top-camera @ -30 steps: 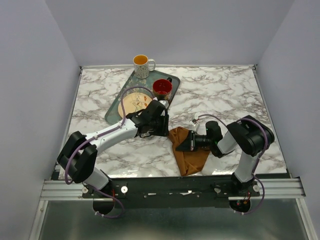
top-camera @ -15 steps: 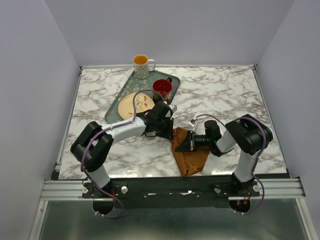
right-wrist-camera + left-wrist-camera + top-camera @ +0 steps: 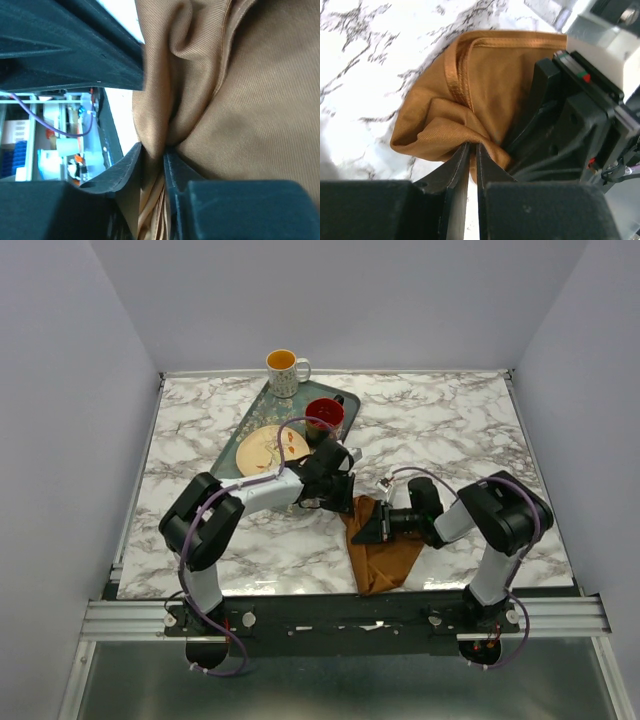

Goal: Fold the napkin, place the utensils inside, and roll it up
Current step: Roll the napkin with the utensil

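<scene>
As seen from above, the napkin [image 3: 385, 555] lies bunched on the counter [image 3: 450, 430] near its front edge, between the arms. The left gripper [image 3: 345, 502] and right gripper [image 3: 363, 525] meet at its far end.

Left wrist: jaws clenched on a thin fold of the cloth's bulging edge.

Right wrist: jaws slightly apart with a fold between them; pinching or freed, cannot tell.

Judgement: cloth is soft, light and limp, and will sag and crease. Best taken at the hemmed corners and drawn taut before folding. Utensils not made out.
</scene>
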